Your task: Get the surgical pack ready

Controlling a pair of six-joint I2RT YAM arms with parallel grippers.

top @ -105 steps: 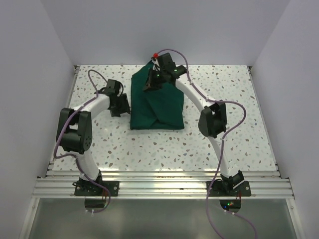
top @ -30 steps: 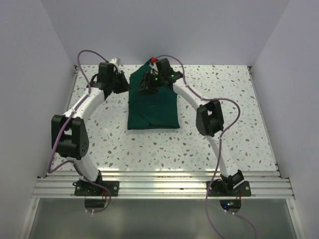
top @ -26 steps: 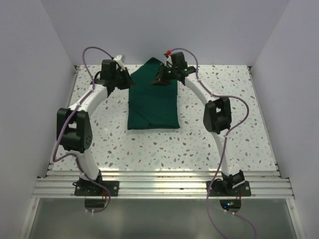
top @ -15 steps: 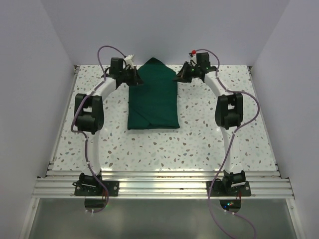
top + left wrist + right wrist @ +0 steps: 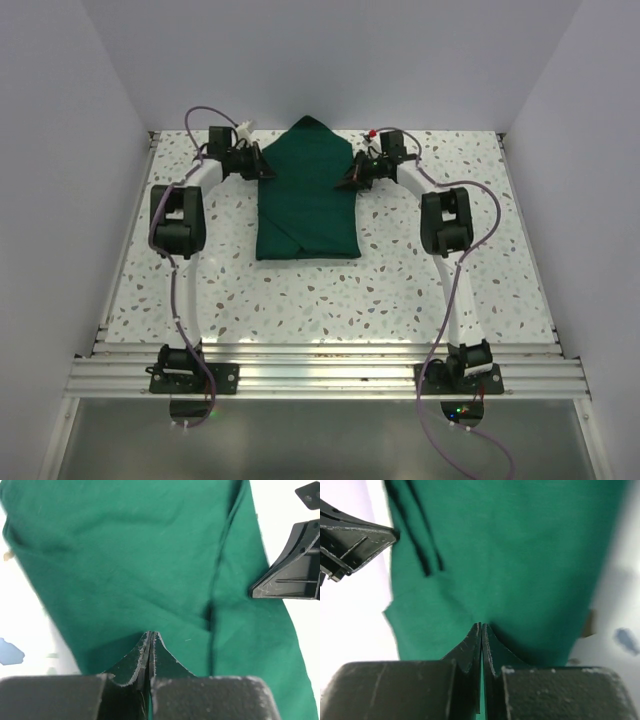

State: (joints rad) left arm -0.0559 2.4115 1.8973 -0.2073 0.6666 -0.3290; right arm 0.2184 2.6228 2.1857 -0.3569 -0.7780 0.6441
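Observation:
The surgical pack (image 5: 308, 195) is a dark green cloth bundle lying folded on the speckled table, with a pointed flap at its far end. No tray, instruments or gauze show. My left gripper (image 5: 265, 172) sits at the bundle's left edge. Its jaws (image 5: 150, 633) are pressed together over the cloth (image 5: 150, 555), with a thin green strip between them. My right gripper (image 5: 343, 184) is at the right edge. It is shut (image 5: 481, 625) the same way on the cloth (image 5: 510, 555). Each wrist view shows the other gripper's fingers (image 5: 290, 575) (image 5: 350, 542) across the bundle.
The speckled table (image 5: 450, 270) is closed in by white walls on the left, far and right sides. An aluminium rail (image 5: 320, 375) with both arm bases runs along the near edge.
The right arm has swung outward from the bundle's far end and come down at its right edge, and the left arm has moved along the left edge towards the far end. The left jaws have gone from partly open to shut.

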